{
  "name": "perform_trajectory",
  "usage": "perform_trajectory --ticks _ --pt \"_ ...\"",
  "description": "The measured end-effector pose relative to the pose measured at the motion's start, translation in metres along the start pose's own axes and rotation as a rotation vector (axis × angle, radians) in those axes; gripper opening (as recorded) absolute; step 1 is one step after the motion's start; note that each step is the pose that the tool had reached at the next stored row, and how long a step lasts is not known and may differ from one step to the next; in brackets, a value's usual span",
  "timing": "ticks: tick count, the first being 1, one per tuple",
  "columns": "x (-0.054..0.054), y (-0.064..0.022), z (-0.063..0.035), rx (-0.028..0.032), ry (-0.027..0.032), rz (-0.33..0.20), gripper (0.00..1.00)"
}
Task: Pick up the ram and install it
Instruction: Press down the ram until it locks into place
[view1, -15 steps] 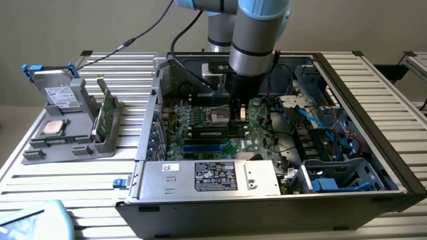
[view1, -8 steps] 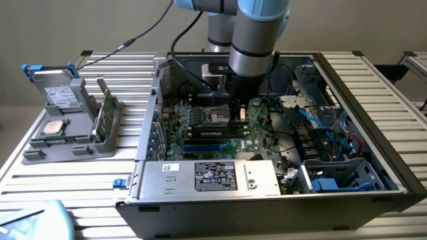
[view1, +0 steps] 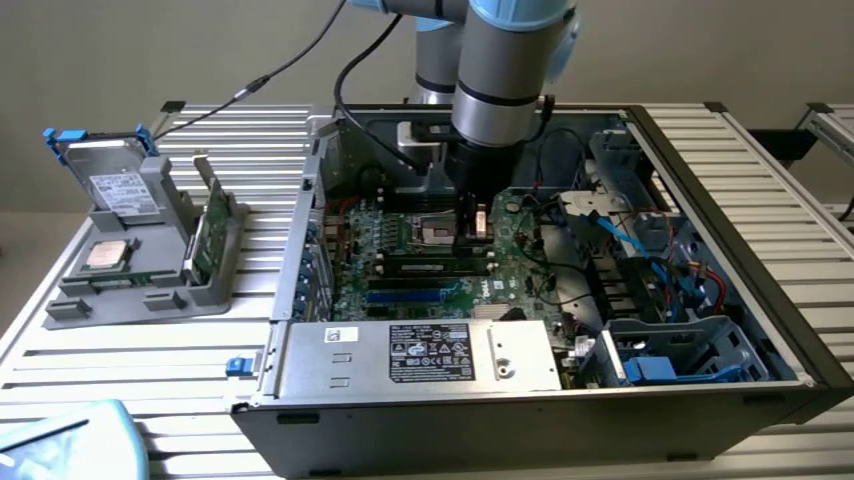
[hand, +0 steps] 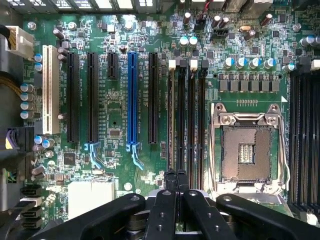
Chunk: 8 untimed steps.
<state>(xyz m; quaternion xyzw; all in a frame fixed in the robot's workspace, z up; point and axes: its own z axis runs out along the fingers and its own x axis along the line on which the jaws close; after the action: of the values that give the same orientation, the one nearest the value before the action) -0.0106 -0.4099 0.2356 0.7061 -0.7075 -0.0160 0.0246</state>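
The robot's hand (hand: 175, 182), fingers closed, hangs low over the motherboard (view1: 400, 240) inside the open PC case (view1: 747, 330), its tips at the end of a memory slot (hand: 181, 115) beside the empty CPU socket (hand: 246, 150). A ram (view1: 430, 266) stick lies seated in the slots at six o'clock from the hand. Any sideways drift could scrape the fingertips across slot latches or nearby capacitors, or leave the stick half seated.

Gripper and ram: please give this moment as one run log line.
gripper: shut | position: over memory slots | ram: in memory slot, inside case
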Motion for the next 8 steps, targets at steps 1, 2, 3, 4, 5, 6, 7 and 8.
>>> perform_trajectory --ticks 1,2,3,4,5,6,7,8 --pt "0.0 0.0017 0.0001 0.0023 0.0016 0.0 0.11" --pt "0.0 0.0033 0.0002 0.0046 0.0037 0.0 0.11" --pt "0.0 0.005 0.0002 0.0068 0.0058 0.001 0.11" --pt "-0.001 0.0066 0.0003 0.0092 0.0082 0.001 0.11" --pt "-0.001 0.0083 0.0004 0.0117 0.0103 0.001 0.11" --pt "-0.001 0.01 0.0005 0.0139 0.0127 0.001 0.11" --pt "-0.002 0.0118 0.0006 0.0161 0.0151 0.001 0.11" --pt "-0.002 0.0137 0.0008 0.0184 0.0169 0.001 0.11"
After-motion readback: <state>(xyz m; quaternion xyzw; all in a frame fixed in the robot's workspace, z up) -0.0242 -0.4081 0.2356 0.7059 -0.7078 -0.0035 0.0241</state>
